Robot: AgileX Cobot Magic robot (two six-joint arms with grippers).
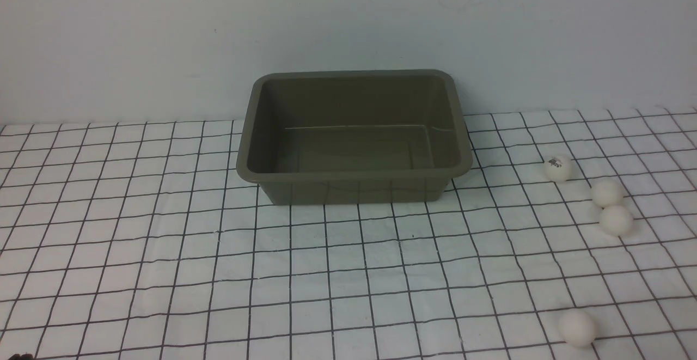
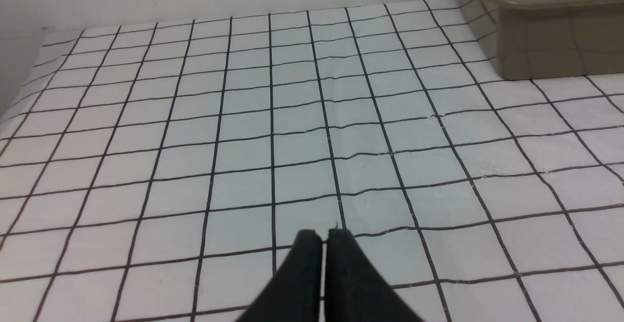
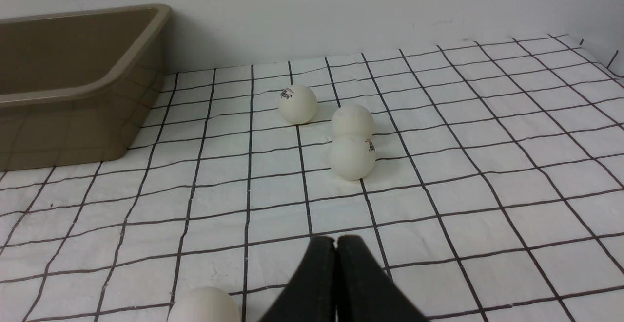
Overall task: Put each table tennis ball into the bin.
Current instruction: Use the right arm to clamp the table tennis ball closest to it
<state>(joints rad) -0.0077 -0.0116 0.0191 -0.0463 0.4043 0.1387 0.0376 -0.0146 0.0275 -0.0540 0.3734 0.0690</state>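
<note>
Quick count: four table tennis balls (image 1: pixel 558 168) (image 1: pixel 606 193) (image 1: pixel 616 220) (image 1: pixel 577 327), all white. One bin (image 1: pixel 354 191), olive-brown. One gridded cloth (image 1: pixel 163 240). Two grippers, the left gripper (image 2: pixel 324 234) and the right gripper (image 3: pixel 336 241), one in each wrist view. The right wrist view also shows four balls, same tally.

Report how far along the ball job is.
Done: nothing; the bin is empty. In hand: nothing; the left gripper and right gripper are shut and empty. Left: four balls on the cloth right of the bin: logo ball, middle ball, third ball, nearest ball.
</note>
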